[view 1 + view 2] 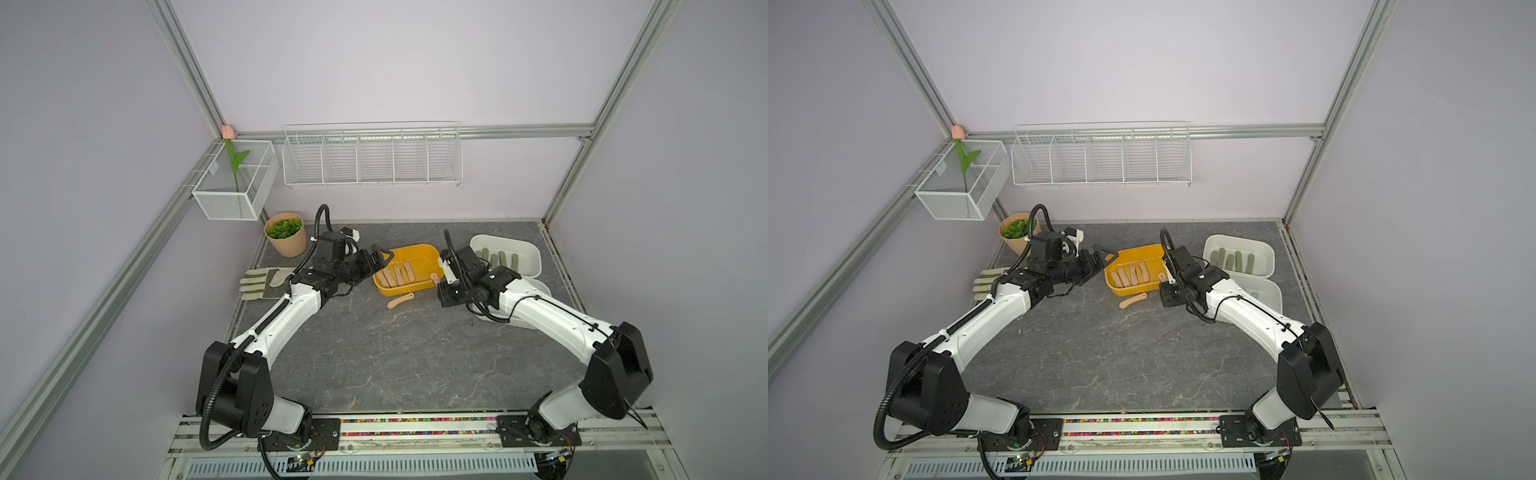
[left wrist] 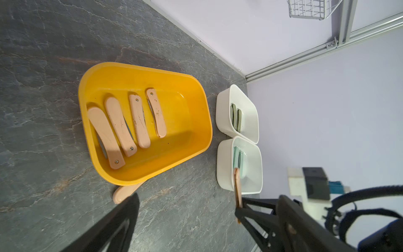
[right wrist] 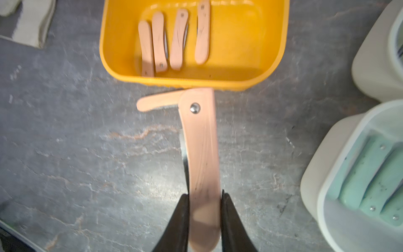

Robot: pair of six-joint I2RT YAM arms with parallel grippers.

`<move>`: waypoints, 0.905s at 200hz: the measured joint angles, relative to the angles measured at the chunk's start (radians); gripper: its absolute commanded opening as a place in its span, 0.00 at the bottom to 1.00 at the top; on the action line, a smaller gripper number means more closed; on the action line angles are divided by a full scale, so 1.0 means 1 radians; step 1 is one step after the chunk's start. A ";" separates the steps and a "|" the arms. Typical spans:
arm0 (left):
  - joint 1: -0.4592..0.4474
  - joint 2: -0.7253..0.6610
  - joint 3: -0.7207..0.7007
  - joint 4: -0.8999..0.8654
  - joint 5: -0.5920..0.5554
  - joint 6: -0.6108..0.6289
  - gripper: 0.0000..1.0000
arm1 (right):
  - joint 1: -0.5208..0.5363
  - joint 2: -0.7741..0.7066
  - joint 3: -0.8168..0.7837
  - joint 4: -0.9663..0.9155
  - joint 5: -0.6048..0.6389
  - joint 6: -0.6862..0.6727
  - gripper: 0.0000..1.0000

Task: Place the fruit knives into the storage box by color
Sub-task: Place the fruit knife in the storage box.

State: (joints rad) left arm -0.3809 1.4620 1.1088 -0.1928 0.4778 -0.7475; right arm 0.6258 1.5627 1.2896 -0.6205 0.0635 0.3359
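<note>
Right wrist view: what are the right gripper [image 3: 205,196] jaws doing?
– Clamped on a pink knife [image 3: 200,141], its tip just beside the yellow box [image 3: 272,54].
– And the left gripper [image 1: 382,257]?
– Jaws wide apart, beside the box.

Nobody could read any words, numbers or signs here. A small white tag [image 1: 214,168] hangs on the side of the mesh basket [image 1: 226,205] on the wall. It is too small to read.
</note>
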 measured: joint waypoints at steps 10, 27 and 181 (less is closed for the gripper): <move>0.000 0.019 0.017 0.000 0.003 0.001 0.99 | -0.018 0.038 0.059 0.000 -0.013 -0.004 0.20; -0.001 0.045 0.042 -0.010 0.009 0.008 0.99 | -0.034 0.115 0.144 0.004 -0.031 -0.012 0.20; -0.026 0.099 0.101 -0.045 0.018 0.027 0.99 | -0.097 0.611 0.558 -0.014 -0.084 -0.022 0.20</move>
State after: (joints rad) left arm -0.4065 1.5608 1.2102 -0.2379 0.4953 -0.7204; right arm 0.5293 2.1735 1.8473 -0.6350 -0.0200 0.3138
